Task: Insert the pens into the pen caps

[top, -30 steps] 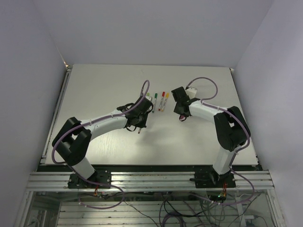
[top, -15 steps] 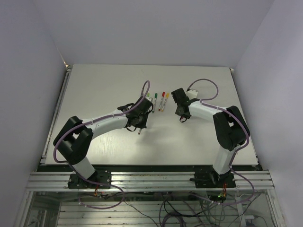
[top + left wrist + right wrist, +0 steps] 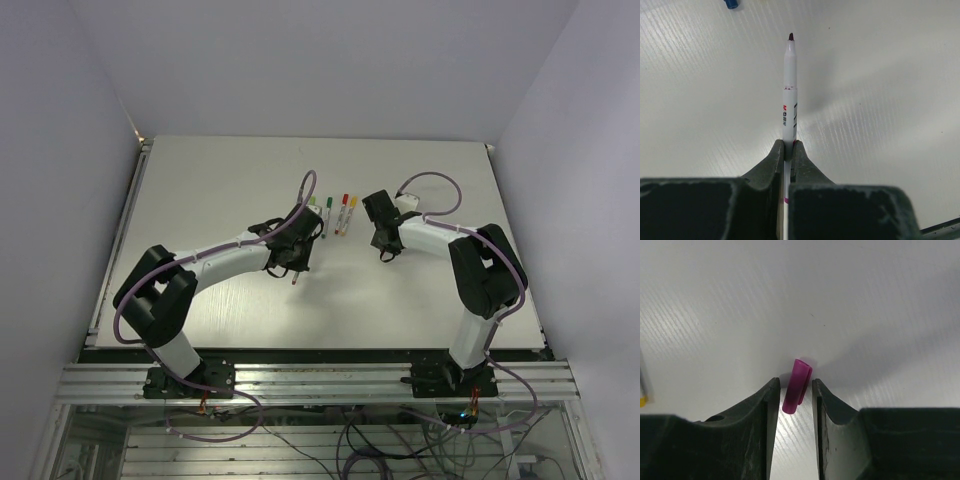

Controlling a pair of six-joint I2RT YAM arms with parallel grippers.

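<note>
My left gripper (image 3: pixel 788 145) is shut on a white pen (image 3: pixel 789 90) with a dark purple tip, held pointing away above the table; it also shows in the top view (image 3: pixel 291 262). My right gripper (image 3: pixel 795 382) is open and low over the table, its jaws standing on either side of a purple pen cap (image 3: pixel 799 375) that lies on the surface. A narrow gap shows between the cap and the right jaw. In the top view the right gripper (image 3: pixel 384 246) hides this cap. A blue cap (image 3: pixel 731 4) lies beyond the held pen.
Three capped pens with green (image 3: pixel 327 212), red (image 3: pixel 342 212) and yellow (image 3: pixel 350 214) ends lie side by side on the table (image 3: pixel 200 200) between the two grippers, slightly further back.
The right gripper has shifted slightly to the front and lower over the purple cap. The left gripper with its pen has barely moved.
</note>
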